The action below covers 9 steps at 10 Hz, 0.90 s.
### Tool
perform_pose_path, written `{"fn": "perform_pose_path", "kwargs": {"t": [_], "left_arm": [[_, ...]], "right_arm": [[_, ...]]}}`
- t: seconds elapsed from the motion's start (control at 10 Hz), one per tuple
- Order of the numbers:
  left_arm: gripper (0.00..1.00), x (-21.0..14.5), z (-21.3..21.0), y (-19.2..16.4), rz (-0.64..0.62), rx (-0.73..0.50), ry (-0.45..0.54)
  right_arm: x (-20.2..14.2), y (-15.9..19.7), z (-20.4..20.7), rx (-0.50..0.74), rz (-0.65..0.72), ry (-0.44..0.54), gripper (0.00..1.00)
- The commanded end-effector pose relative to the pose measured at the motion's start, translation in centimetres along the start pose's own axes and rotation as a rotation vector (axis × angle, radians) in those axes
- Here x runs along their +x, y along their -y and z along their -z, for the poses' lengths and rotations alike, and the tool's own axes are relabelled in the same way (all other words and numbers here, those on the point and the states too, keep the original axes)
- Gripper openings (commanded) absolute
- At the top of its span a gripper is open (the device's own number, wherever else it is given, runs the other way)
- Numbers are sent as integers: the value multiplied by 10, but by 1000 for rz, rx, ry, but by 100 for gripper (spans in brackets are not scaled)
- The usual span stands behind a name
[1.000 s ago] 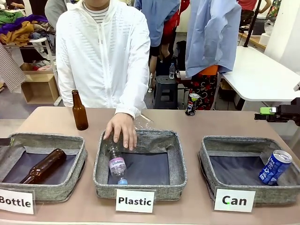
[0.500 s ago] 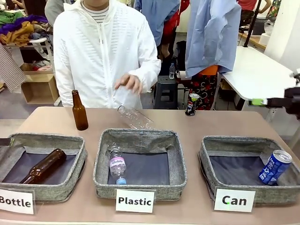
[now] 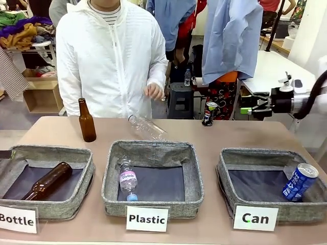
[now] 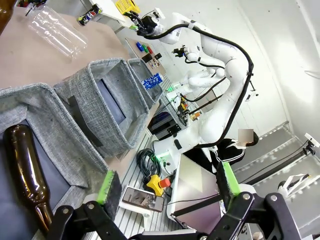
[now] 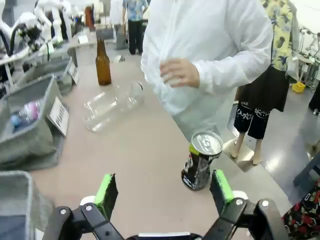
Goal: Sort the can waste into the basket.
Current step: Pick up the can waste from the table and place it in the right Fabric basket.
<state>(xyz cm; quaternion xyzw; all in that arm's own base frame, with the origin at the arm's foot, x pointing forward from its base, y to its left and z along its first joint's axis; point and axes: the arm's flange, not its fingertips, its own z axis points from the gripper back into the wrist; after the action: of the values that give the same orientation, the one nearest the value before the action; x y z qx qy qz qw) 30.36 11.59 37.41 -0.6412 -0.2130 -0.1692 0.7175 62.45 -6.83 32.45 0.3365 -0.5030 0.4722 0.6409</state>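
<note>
Steer the wide-open, empty right gripper (image 5: 162, 192) onto the dented dark can (image 5: 201, 160). Straddle its middle squarely, then close gently to avoid tipping it over.

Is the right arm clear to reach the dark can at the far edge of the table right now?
Probably yes. The right fingers stand open and face the dark can, with bare table between them. The person's hand is at about waist height, away from the can.
</note>
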Motion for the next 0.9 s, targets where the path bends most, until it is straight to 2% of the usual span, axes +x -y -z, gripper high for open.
{"fn": "perform_pose_path", "kwargs": {"t": [0.0, 0.1, 0.2, 0.3, 0.5, 0.8], "left_arm": [[100, 0, -2, 3, 1, -10, -1], [100, 0, -2, 3, 1, -10, -1], [100, 0, -2, 3, 1, -10, -1], [100, 0, -2, 3, 1, -10, -1], [100, 0, -2, 3, 1, -10, -1], [100, 0, -2, 3, 1, -10, -1]], "right_arm": [[6, -15, -13, 81, 76, -22, 100], [0, 0, 0, 0, 0, 0, 100], [0, 0, 0, 0, 0, 0, 100], [-7, -2, -1, 27, 9, -21, 100], [-19, 30, 27, -1, 53, -46, 100], [-35, 55, 64, -32, 119, -87, 100]]}}
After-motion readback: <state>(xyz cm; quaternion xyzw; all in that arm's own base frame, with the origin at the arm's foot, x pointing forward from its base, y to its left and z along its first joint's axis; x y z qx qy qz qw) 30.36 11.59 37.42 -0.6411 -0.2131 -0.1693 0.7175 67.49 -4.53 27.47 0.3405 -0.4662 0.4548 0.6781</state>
